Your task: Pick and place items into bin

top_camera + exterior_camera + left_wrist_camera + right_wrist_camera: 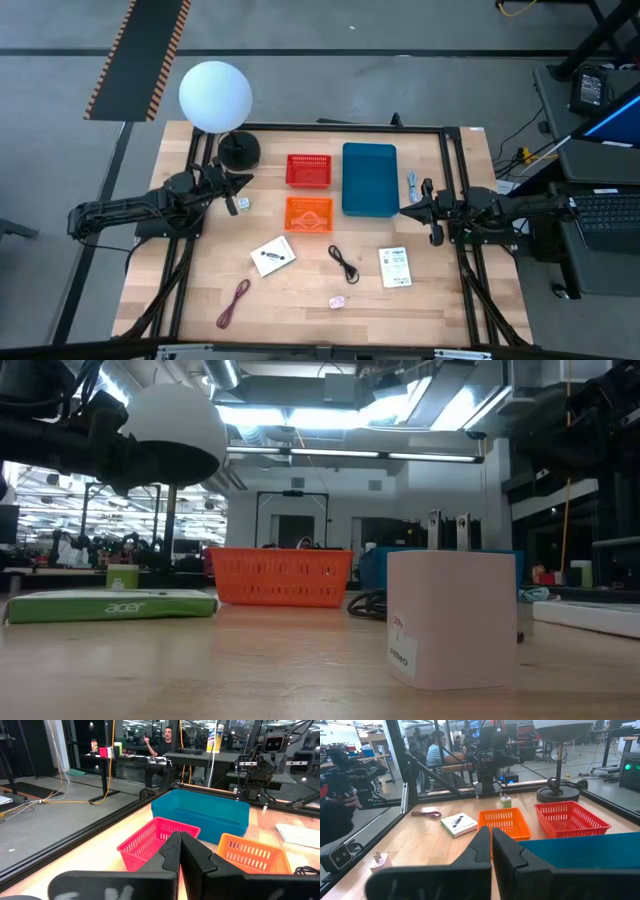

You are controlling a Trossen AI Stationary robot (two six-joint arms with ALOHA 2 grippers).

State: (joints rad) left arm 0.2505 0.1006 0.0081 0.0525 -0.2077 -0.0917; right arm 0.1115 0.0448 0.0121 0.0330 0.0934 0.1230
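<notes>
Both end effectors are closed on nothing: the left end effector [243, 187] near the bench's [180, 290] left edge, the right end effector [405, 211] near its right edge. A white packet [272, 256], black cord [344, 264], second packet [395, 266], dark-red cord [234, 302] and what seems a pink piece [337, 300] lie toward the front edge, outside the blue bin [369, 179].

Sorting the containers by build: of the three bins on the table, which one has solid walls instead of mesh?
The blue bin, the largest, beside the right gripper. The red basket and orange basket both have open lattice walls.
</notes>
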